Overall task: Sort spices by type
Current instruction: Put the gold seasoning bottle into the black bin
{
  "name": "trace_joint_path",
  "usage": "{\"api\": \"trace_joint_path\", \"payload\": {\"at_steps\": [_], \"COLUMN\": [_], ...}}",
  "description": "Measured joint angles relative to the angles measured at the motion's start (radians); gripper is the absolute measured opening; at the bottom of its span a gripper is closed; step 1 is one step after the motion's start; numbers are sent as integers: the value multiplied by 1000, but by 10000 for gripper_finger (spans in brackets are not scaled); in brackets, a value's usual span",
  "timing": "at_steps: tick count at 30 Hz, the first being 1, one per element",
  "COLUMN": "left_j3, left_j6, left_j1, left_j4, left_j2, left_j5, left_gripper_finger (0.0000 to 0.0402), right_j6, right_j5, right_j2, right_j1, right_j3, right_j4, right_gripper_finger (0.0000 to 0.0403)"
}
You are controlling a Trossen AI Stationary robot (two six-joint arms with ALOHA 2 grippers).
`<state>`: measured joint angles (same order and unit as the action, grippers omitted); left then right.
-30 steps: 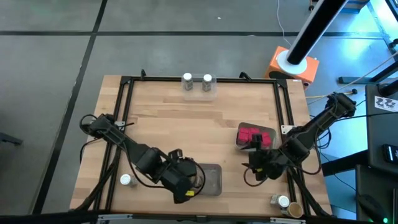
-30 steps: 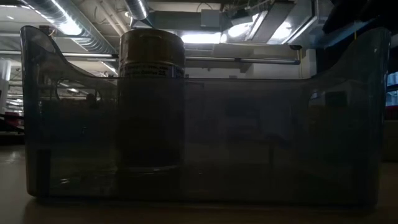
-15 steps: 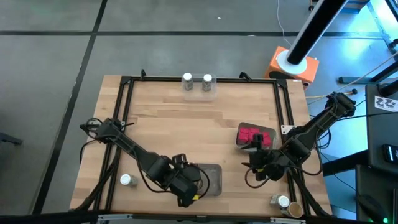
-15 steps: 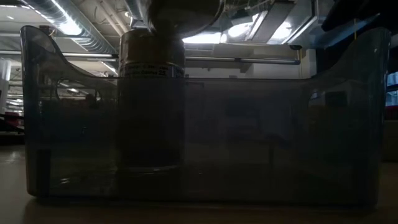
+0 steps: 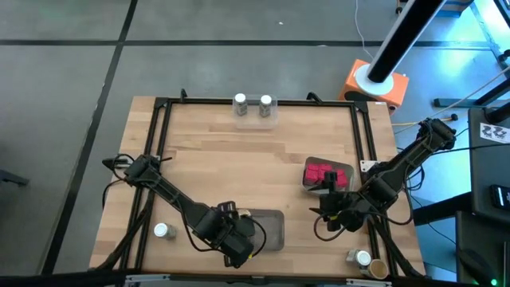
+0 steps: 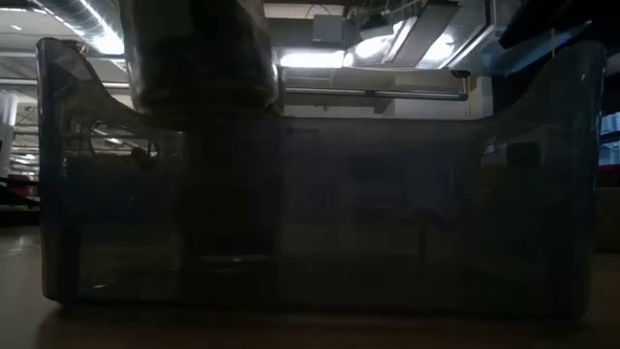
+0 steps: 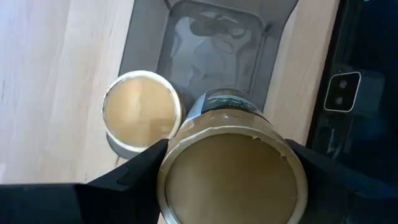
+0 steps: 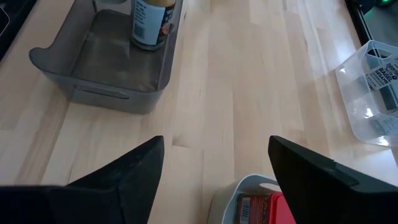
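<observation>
Left gripper (image 5: 239,241) has lowered toward the grey tray (image 5: 275,231) at the bench's near edge, carrying a tan-topped jar (image 7: 233,171).

High view: two white-capped jars (image 5: 253,104) stand at the far edge, one more (image 5: 162,231) near the near-left corner, another (image 5: 362,259) with a tan-lidded jar (image 5: 378,268) at the near-right corner; red packs (image 5: 324,172) fill a tray by the right edge, beside the right gripper (image 5: 328,209). Low view: only the tray wall (image 6: 387,213) and a dark jar (image 6: 199,58) raised above its rim. Left wrist view: fingers (image 7: 134,174) clamp the carried jar; a second tan-topped jar (image 7: 142,112) stands in the tray. Right wrist view: spread fingers (image 8: 130,168) hold nothing; one jar (image 8: 151,22) stands in the tray.
</observation>
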<state>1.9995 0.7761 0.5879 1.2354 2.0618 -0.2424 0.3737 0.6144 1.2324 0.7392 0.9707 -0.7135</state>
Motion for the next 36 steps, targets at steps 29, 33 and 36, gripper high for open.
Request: {"api": "trace_joint_path", "payload": {"at_steps": [29,33,36], "left_j3": [4,3,2], "left_j6": [-23,13,33], "left_j1": [-6,-11,-12], "left_j4": [-15,-13,-11], "left_j2": [94,95,96], "left_j5": [13,6,3], "left_gripper_finger": [280,285,301], "right_j6": [-2,-2,-2], "right_j5": [10,10,9], "right_j2": [0,0,0], "right_j1": [0,0,0], "right_j3": [0,0,0], "right_j4": [5,5,5], "right_gripper_finger": [289,289,289]}}
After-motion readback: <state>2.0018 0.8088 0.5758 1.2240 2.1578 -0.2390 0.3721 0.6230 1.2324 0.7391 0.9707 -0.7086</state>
